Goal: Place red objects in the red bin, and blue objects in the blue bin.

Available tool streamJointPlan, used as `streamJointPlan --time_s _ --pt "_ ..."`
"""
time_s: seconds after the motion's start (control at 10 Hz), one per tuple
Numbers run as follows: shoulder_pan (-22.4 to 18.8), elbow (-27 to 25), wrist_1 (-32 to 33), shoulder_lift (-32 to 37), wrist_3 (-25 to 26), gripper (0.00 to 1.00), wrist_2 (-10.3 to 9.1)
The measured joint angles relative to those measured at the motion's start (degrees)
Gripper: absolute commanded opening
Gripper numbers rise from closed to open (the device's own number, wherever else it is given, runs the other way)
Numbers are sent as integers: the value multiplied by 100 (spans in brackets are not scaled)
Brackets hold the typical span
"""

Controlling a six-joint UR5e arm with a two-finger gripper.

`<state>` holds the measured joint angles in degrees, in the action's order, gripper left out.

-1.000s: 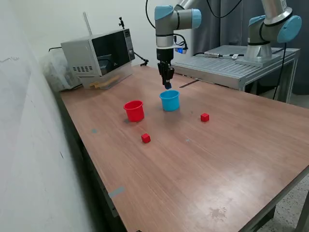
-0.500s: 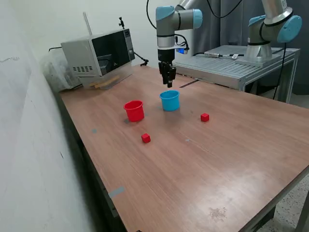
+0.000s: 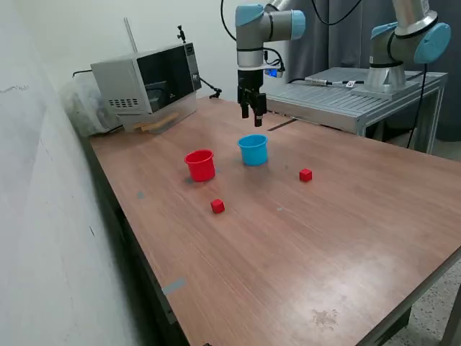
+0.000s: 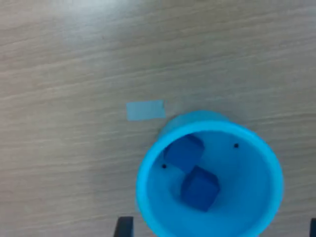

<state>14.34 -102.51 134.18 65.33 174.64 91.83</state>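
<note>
Hanging above the light blue cup (image 3: 253, 149), the gripper (image 3: 253, 114) pointed straight down with its two fingers spread apart and nothing between them. The cup stood upright on the wooden table (image 3: 324, 238). In the wrist view, two dark blue cubes (image 4: 191, 171) lay inside the cup (image 4: 148, 170), touching each other, one partly over the other. A small pale blue strip of tape (image 4: 144, 109) sat on the tabletop just beside the cup. The red cup (image 3: 200, 165) stood upright near the blue one, on the exterior view's left. One red cube (image 3: 217, 206) rested on the table in front of the red cup. The other red cube (image 3: 306, 174) lay toward the exterior view's right of the blue cup, well apart from the first. A microwave (image 3: 148, 76) sat at the table's far corner.
</note>
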Motion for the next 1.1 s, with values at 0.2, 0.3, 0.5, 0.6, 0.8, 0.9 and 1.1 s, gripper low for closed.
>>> streamJointPlan --time_s 0.2,0.3,0.5,0.6,0.8,0.9,1.1 --pt "-363 -292 -8 380 -204 100 -43" --pt "-612 -464 -12 560 -293 100 -87" --pt "-1122 -792 -18 865 -398 100 -163" --pt "-1329 -918 -20 971 -419 100 -188" --pt "-1605 -1065 -18 1094 -412 100 -228" --pt "-1708 -1097 -13 1125 -396 100 -282" --pt "-1867 -1118 15 1105 -252 100 -428"
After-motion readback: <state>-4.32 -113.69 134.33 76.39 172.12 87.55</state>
